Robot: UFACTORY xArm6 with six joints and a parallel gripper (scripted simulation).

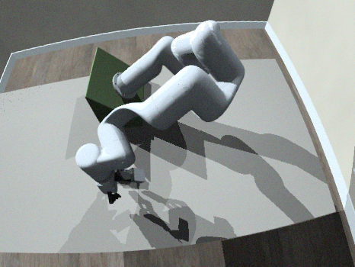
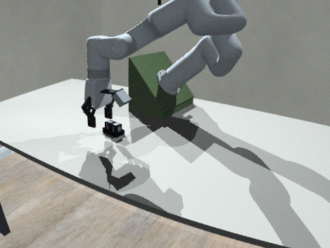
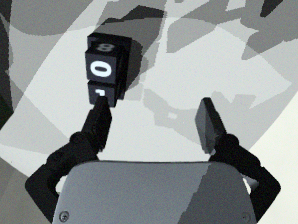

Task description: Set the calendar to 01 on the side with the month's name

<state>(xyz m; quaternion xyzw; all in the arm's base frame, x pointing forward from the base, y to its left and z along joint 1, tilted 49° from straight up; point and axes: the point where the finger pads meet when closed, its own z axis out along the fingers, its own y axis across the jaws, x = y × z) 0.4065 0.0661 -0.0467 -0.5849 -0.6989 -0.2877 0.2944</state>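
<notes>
The dark tray (image 2: 112, 133) (image 3: 127, 45) is flat on the table, with both black cubes side by side in it. In the wrist view one cube (image 3: 100, 68) shows a white 0, with an 8 on an adjoining face. The other cube (image 3: 95, 89) shows only part of a white digit; the left finger covers the rest. I cannot read the month's name. My gripper (image 2: 100, 121) (image 3: 154, 107) is open and empty, beside the tray and above the table. In the top view the arm and wrist camera hide the tray.
A large green wedge-shaped block (image 1: 104, 76) (image 2: 150, 69) stands behind the tray, by the arm's base. The pale table (image 1: 38, 152) (image 2: 226, 198) carries many arm shadows. Its front edge runs beyond the tray in the exterior view.
</notes>
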